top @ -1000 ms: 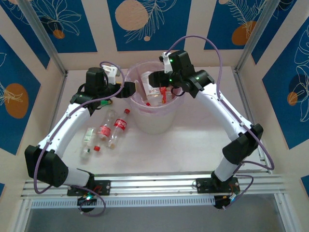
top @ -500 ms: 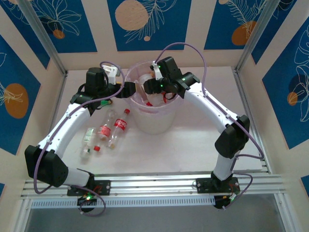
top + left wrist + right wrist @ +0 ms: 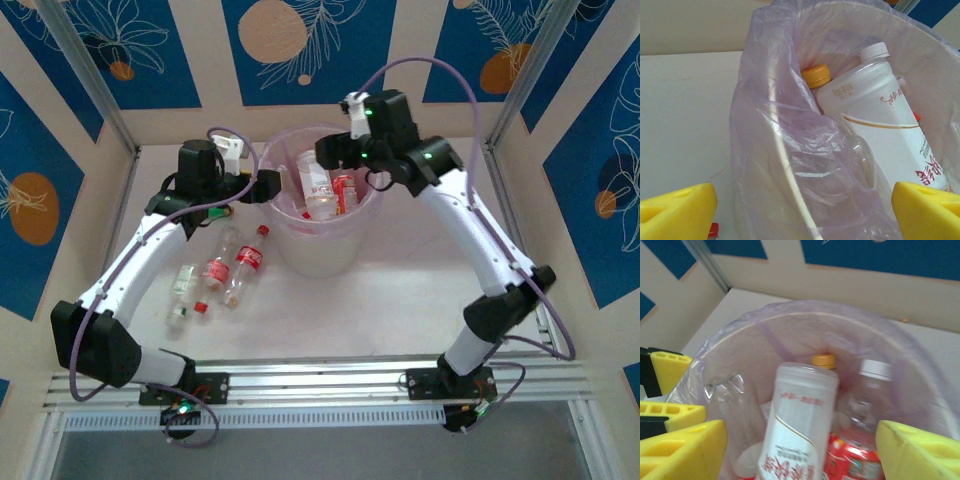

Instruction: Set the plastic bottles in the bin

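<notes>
Seen from overhead, the bin (image 3: 322, 250) stands mid-table: a round, translucent white bucket with a thin pinkish-purple liner (image 3: 790, 150) crinkled over its rim. The left gripper (image 3: 262, 187) sits at the bin's left rim and the right gripper (image 3: 335, 155) hangs over its far edge. This view also takes in what lies on the table left of the bin. There are two red-labelled bottles (image 3: 233, 264) side by side and a smaller clear bottle (image 3: 183, 285) beside them.

The left wrist camera comes in close on the bin's wall. The gripper's blocky yellow fingertips (image 3: 677, 210) are spread wide with the wall showing between them, and they grip nothing. Past the glossy, wrinkled film leans a frosted bottle (image 3: 875, 130). It has a ribbed white screw cap and a white label with a gold line and red script. A yellow cap (image 3: 816, 76) pokes up behind it.

The right wrist camera looks at a slant into the bin. Here the right gripper (image 3: 800, 455) is spread wide and empty above the pile. Below it is a white-labelled bottle (image 3: 800, 415), possibly the frosted one, though I can't be sure. The yellow cap lies just beyond it. Next to that are a white-capped clear bottle (image 3: 870, 395) and a crumpled red label (image 3: 852, 462). The left gripper's yellow fingers (image 3: 667, 370) show at the bin's edge.
</notes>
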